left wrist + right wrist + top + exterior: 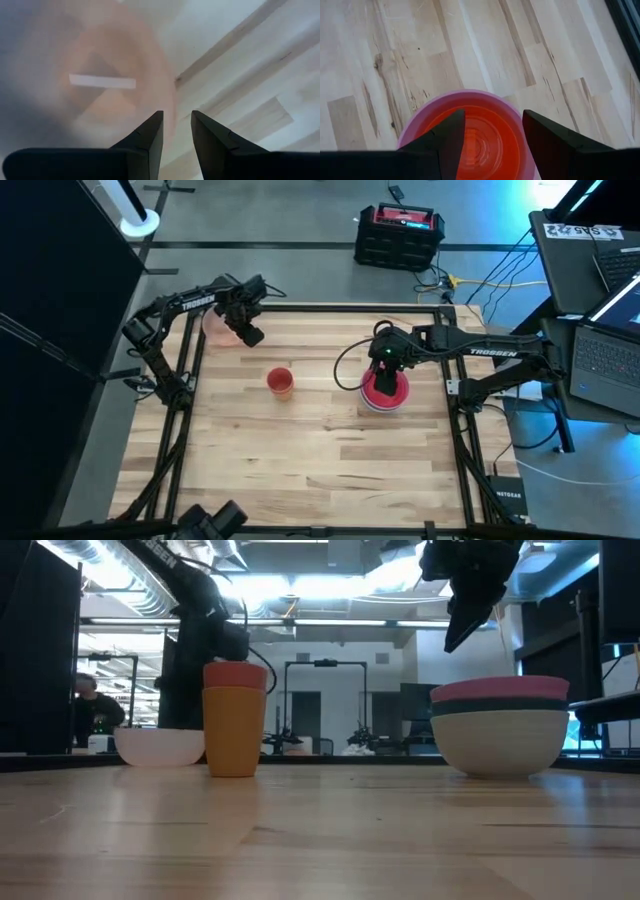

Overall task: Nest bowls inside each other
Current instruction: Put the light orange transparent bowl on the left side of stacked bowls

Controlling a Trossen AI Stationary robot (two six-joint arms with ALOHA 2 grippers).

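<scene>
"TROSSEN" on right arm (492,352)

A robotics lab: wooden workbench (330,440) on concrete floor, laptops (600,350), exposed ceiling ducts (110,560).

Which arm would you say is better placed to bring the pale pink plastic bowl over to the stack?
Left: its claw straddles the pale pink plastic bowl's rim, while the right claw hovers open above the stacked bowls.
</scene>
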